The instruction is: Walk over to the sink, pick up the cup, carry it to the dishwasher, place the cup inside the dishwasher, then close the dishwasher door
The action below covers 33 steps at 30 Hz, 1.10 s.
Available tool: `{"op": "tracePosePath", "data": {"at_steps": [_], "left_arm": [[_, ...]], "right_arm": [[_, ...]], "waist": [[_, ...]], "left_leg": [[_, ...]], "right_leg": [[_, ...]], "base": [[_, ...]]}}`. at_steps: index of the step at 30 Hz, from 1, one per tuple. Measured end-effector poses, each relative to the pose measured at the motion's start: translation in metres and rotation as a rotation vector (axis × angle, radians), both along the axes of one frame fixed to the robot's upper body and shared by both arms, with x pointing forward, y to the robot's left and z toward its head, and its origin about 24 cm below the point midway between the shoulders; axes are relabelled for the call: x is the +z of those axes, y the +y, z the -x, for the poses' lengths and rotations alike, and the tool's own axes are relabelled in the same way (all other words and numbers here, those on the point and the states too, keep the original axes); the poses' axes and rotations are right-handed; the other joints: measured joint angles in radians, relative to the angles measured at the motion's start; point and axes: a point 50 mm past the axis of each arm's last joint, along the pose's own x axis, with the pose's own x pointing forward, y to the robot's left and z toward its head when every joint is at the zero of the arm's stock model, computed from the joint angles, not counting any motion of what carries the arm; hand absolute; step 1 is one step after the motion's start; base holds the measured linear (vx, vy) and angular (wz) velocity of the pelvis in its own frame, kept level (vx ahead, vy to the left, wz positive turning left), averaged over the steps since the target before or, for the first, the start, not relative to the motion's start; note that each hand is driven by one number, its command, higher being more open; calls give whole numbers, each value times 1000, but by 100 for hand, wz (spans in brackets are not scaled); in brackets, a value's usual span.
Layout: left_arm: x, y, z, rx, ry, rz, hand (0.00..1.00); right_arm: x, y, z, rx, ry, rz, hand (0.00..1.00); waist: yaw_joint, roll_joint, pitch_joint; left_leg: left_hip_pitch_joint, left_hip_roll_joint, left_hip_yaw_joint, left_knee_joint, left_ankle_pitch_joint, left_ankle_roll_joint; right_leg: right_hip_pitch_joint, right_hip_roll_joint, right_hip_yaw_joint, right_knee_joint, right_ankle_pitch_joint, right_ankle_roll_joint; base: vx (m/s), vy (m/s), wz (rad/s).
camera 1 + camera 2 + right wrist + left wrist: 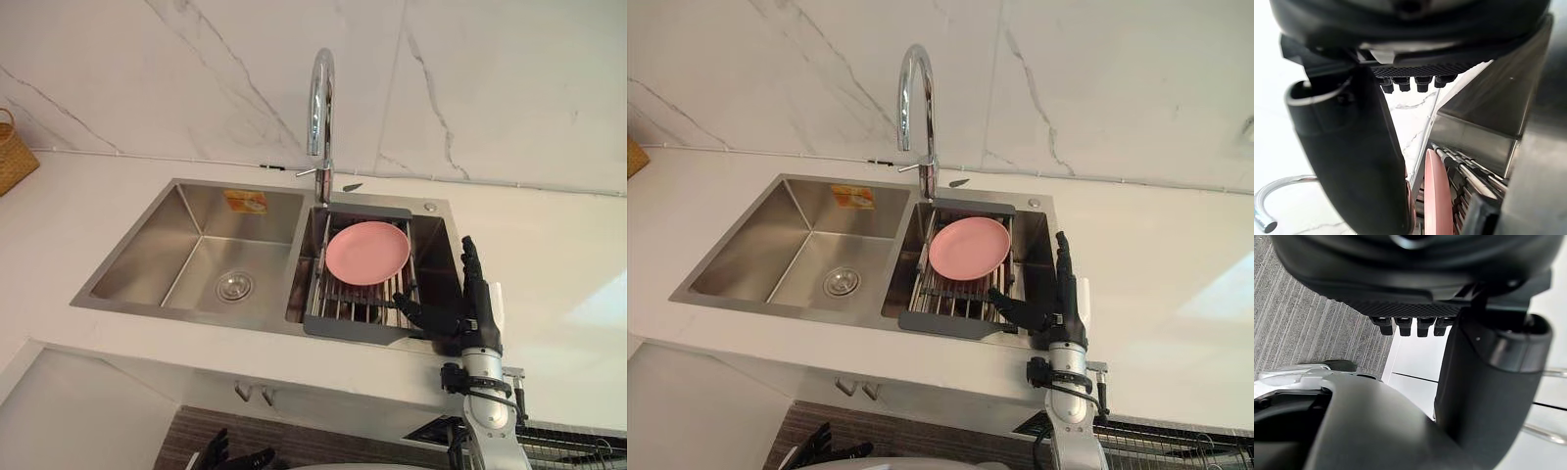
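Beside the pink plate (367, 252), right hand (479, 318) fingers (470, 262) straight

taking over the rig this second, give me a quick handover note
Right hand: open, fingers straight, raised at the right edge of the sink, holding nothing.
Left hand: open, low near the floor, idle.
Things: a pink plate lies on the rack in the right basin.
Done: robot is at the sink.
Left: grasp the dish, carry it to the dishwasher, put it in, close the door.
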Motion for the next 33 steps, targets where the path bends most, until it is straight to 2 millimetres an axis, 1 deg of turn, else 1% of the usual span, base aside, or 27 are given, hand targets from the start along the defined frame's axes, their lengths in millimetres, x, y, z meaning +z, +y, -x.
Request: {"op": "tracePosePath", "data": {"at_steps": [4,7,10,11,18,22,23,27,31,33], "left_arm": [[-1,-1,3,16,7,-3,100],[-1,0,4,29,9,-5,100],[-2,0,5,40,13,-4,100],[-2,0,5,40,13,-3,100],[-2,0,5,42,17,-1,100],[-2,0,6,50,18,6,100],[-2,0,6,50,20,7,100],[-2,0,4,37,21,5,100],[-1,0,2,32,18,4,100],[-1,0,2,31,20,5,100]], "right_arm": [[8,0,-4,26,-26,29,100],[17,-1,-7,51,-51,105,100],[26,-2,-14,75,-74,197,100],[28,-3,-15,85,-74,235,100],[35,-15,-24,144,-10,429,100],[43,-18,-34,194,-2,521,100],[46,-18,-39,209,2,564,100],[48,-18,-47,245,26,641,100],[45,-17,-49,265,47,676,100],[44,-16,-55,279,60,695,100]], "waist": [[-1,2,-1],[-1,3,-1],[0,3,-1],[0,4,-1],[0,4,0],[0,3,0],[0,3,0],[3,1,1],[12,-3,3],[13,-3,4]], "left_leg": [[3,6,5,-5,4,-2],[18,12,7,-20,11,-8],[20,21,11,-22,14,-12],[19,24,10,-22,14,-15],[18,29,2,-22,14,-19],[17,27,2,-23,14,-19],[17,26,1,-23,14,-19],[18,24,-1,-23,14,-19],[18,23,-9,-27,15,-18],[18,22,-12,-27,16,-17]], "right_leg": [[3,3,-14,-12,9,-2],[9,6,-30,-13,8,-2],[9,1,-80,-16,14,-6],[9,4,-81,-16,14,-7],[23,11,-94,-33,21,-9],[28,9,-95,-46,28,-8],[28,9,-95,-46,28,-8],[30,7,-98,-46,29,-7],[34,6,-105,-46,29,-7],[35,5,-108,-47,29,-7]], "base": [[-31,-18,-3],[-36,-30,-3],[-20,-19,-4],[-16,-33,1],[4,-15,3],[0,0,0],[0,0,0],[-8,0,1],[-21,-6,4],[-19,-6,5]]}}
